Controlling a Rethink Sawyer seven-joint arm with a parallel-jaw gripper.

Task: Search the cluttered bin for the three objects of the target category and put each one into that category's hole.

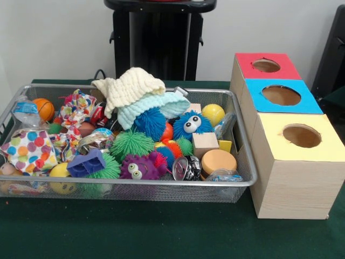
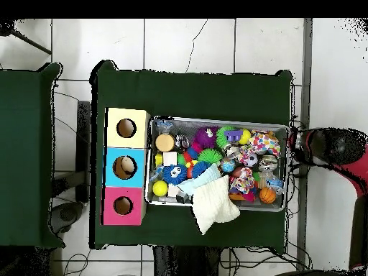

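A wire mesh bin (image 1: 135,183) (image 2: 219,120) holds a heap of mixed things. On top lie a cream knitted cloth (image 1: 129,86) (image 2: 214,205) and a light-blue cloth (image 1: 156,105). Below them sit a blue fuzzy ball with eyes (image 1: 190,124), a purple one with eyes (image 1: 135,167), a green spiky ball (image 1: 131,143), a wooden block (image 1: 205,143), an orange disc (image 1: 218,161) and a yellow ball (image 1: 213,113). Beside the bin stand a red-topped box (image 1: 285,70), a blue-topped box (image 1: 310,105) and a yellow-topped box (image 1: 280,148), each with a round hole. My gripper (image 2: 327,146) hangs off the table past the bin's end, far from the boxes.
More clutter fills the bin's other half: an orange basketball (image 1: 43,109), polka-dot cloths (image 1: 29,151), a purple plastic block (image 1: 86,163) and a metal tin (image 1: 186,168). Green cloth (image 1: 161,232) covers the table. A second green table (image 2: 25,154) stands beyond the boxes.
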